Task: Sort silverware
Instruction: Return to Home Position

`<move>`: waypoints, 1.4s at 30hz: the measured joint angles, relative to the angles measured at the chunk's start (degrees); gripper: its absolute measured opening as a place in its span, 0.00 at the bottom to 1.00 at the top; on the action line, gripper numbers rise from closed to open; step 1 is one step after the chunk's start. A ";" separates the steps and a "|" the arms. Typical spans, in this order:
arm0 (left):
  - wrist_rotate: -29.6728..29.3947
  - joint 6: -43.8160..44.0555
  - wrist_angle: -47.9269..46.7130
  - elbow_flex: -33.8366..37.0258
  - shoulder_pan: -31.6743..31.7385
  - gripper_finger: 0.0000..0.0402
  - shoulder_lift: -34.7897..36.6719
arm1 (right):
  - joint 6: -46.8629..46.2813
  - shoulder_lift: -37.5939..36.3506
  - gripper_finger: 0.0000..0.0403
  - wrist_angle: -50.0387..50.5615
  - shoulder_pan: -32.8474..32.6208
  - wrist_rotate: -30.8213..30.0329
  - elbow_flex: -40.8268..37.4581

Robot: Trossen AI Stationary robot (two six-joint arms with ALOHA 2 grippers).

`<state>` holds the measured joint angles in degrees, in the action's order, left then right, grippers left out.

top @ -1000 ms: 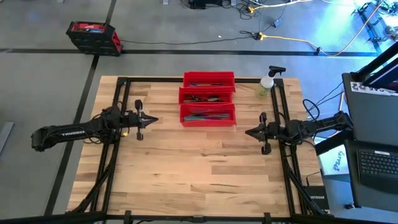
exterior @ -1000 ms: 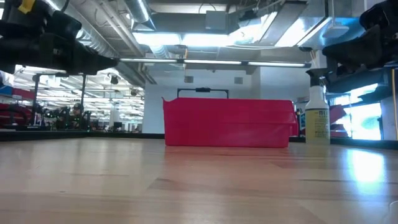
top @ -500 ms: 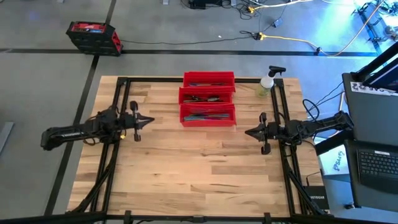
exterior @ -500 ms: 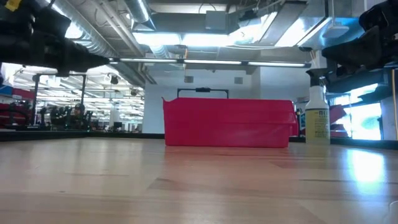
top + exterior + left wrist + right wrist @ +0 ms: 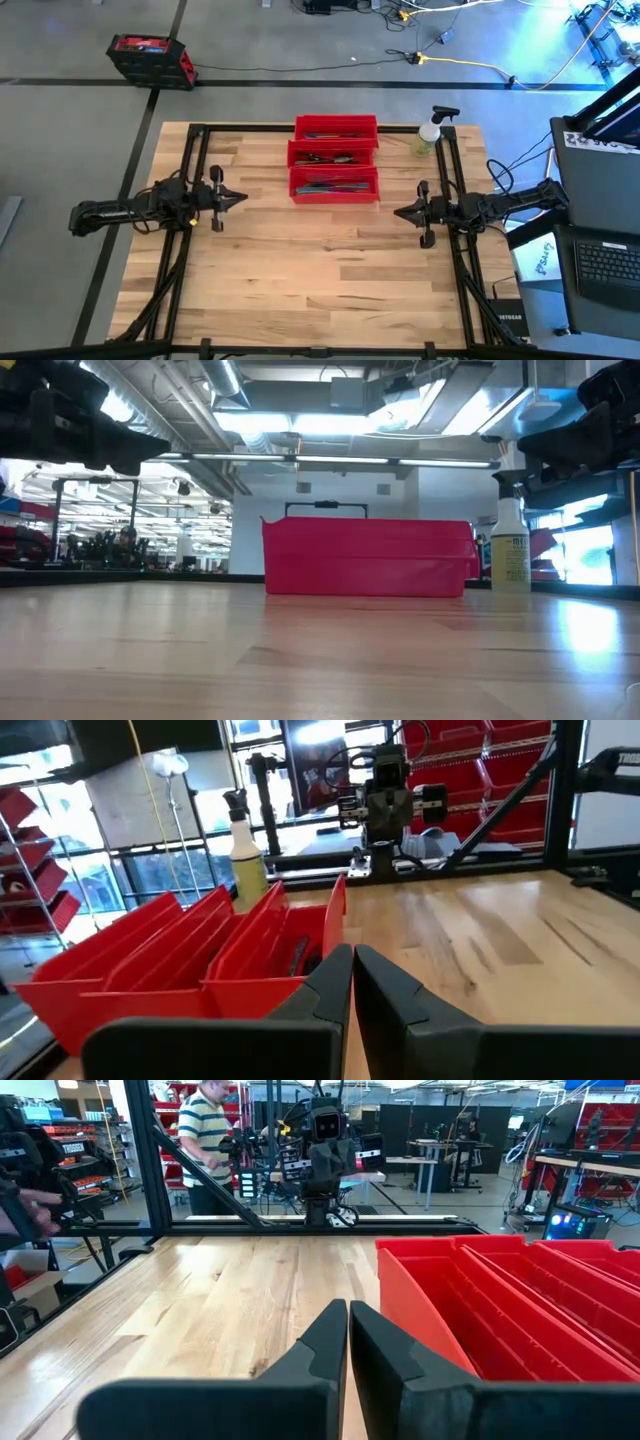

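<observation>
Three red bins [image 5: 335, 158] stand in a row at the table's far middle, and the silverware [image 5: 335, 185] lies inside them. One dark piece [image 5: 298, 956] shows in the nearest bin in the left wrist view. My left gripper [image 5: 243, 199] hangs level above the table's left side, shut and holding nothing, pointing toward the right edge. My right gripper [image 5: 397, 212] hangs level at the right side, shut and holding nothing, pointing toward the left edge. Both grippers are well clear of the bins. In the wrist views the left fingertips [image 5: 352, 958] and the right fingertips [image 5: 347, 1312] lie together.
A clear spray bottle [image 5: 428, 135] stands at the far right corner. Black frame rails [image 5: 190, 170] run along the table's left and right sides. Bare wood lies between the arms and toward the near edge. A person in a striped shirt [image 5: 205, 1125] stands beyond the table.
My left arm has drawn back a little, and its shut gripper has swung slightly toward the table's left and near edges. My right arm has kept still. The bins and the silverware have not moved.
</observation>
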<state>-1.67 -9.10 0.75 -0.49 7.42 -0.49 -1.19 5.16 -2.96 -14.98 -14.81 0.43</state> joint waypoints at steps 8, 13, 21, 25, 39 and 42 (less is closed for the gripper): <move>1.18 27.12 -0.26 -0.02 0.00 0.00 -0.02 | 0.00 0.01 0.00 0.02 0.00 0.27 0.00; 1.27 31.47 -0.26 -0.02 0.00 0.00 -0.02 | 0.00 0.01 0.00 0.02 0.00 0.39 0.00; 1.31 28.36 -0.26 -0.02 0.00 0.00 -0.02 | 0.00 -0.01 0.00 0.02 -0.02 0.39 0.00; 1.38 28.22 -0.26 -0.02 0.00 0.00 -0.02 | 0.00 -0.01 0.00 0.02 0.00 0.39 0.00; 1.40 28.22 -0.26 -0.02 0.00 0.00 -0.02 | 0.00 -0.01 0.00 0.02 0.00 0.37 0.00; 1.40 28.22 -0.26 -0.02 0.00 0.00 -0.02 | 0.00 0.01 0.00 0.02 0.00 0.37 0.00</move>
<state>-0.27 19.11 0.49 -0.51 7.42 -0.51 -1.19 5.17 -2.94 -14.99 -14.44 0.43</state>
